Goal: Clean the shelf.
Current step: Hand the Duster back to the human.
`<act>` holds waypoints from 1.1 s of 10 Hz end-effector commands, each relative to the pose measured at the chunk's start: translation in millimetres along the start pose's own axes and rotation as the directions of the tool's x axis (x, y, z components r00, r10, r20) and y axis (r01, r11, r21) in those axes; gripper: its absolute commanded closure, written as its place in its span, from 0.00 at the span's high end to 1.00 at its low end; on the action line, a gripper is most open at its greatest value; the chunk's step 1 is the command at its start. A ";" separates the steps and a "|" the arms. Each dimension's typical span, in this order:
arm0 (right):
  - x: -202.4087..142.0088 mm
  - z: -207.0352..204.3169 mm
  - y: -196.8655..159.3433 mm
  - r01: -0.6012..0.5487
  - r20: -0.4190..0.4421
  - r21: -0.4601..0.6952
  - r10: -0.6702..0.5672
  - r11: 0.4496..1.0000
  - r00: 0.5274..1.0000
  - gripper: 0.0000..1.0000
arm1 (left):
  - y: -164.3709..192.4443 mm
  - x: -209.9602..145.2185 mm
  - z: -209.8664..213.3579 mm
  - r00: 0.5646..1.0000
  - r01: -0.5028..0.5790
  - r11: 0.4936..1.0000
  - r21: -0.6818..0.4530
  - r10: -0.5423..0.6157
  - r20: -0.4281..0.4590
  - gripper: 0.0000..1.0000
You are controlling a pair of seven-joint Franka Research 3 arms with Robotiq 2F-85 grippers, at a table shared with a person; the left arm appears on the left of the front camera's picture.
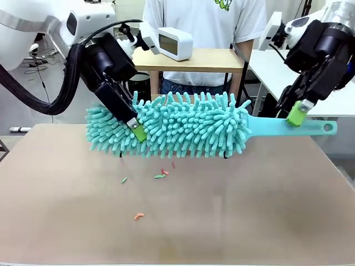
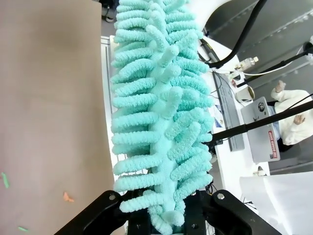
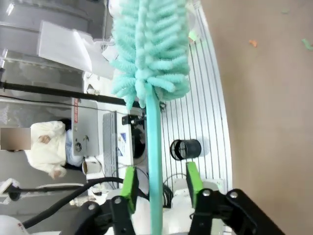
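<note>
front view: a teal chenille duster (image 1: 183,127) hangs level above a brown table top (image 1: 233,210), its fluffy head at the middle and its flat plastic handle (image 1: 310,126) pointing to the picture's right. the left gripper (image 1: 135,130) comes down from the upper left and is closed on the fluffy head near its left end; one green pad (image 1: 138,133) shows among the strands. the right gripper (image 1: 298,113) is at the handle, and its green pad (image 1: 297,114) stands just beside the handle's upper edge. in the right wrist view the right gripper (image 3: 159,183) has its two green pads (image 3: 129,185) apart, one on each side of the thin handle (image 3: 154,161), with a gap on both sides, so these jaws are open and do not grip it. in the left wrist view the left gripper (image 2: 168,208) has the duster (image 2: 161,107) rising from between its black fingers. small bits of debris (image 1: 161,175), green and orange, lie on the table top below the duster. the shelf (image 1: 194,60), a light wooden board on legs, stands on the back part of the table, in front of a person (image 1: 205,22) in a white shirt. a white box-like device (image 1: 175,43) is near its middle
</note>
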State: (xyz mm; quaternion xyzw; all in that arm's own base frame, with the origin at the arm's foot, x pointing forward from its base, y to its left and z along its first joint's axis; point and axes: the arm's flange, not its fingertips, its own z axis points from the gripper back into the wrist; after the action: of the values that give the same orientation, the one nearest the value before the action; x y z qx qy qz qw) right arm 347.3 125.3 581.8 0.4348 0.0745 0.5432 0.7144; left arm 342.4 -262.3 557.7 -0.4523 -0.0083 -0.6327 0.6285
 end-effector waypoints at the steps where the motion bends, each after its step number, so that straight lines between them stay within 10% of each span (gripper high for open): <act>1: -23.8 11.1 -12.9 0.098 0.305 0.078 -0.117 0.992 0.945 0.94 | -0.8 -1.0 -0.4 1.000 0.015 1.000 0.007 -0.015 -0.016 0.00; 2: -40.8 19.6 -26.0 0.153 0.473 0.142 -0.203 0.978 0.857 1.00 | -0.6 -3.1 1.2 1.000 0.010 1.000 0.008 -0.009 -0.016 0.00; 5: -144.4 34.9 -109.6 0.414 0.853 0.327 -0.454 0.849 0.257 1.00 | -2.1 -13.6 14.2 1.000 0.000 1.000 0.028 -0.001 0.022 0.00; 8: -209.4 -41.1 -184.1 0.565 0.780 0.492 -0.623 0.662 0.050 1.00 | -8.6 -33.1 34.3 0.993 -0.023 0.998 0.059 0.016 0.118 0.00; 9: -209.9 15.1 -150.3 0.505 0.717 0.289 -0.533 0.813 0.449 1.00 | -18.6 -41.8 48.3 0.984 -0.029 0.995 0.097 0.011 0.177 0.00; 11: -209.9 15.1 -150.3 0.505 0.717 0.289 -0.533 0.813 0.449 1.00 | -65.3 -74.6 98.7 0.926 -0.061 0.960 0.275 -0.049 0.375 0.00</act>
State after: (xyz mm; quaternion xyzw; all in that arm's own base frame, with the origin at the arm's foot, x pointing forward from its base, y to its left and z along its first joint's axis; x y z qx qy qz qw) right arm 373.6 -60.6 390.3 0.5877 -0.1088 0.0294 0.8012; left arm 353.1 -159.3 599.0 -0.4746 -0.1394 -0.5475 0.6749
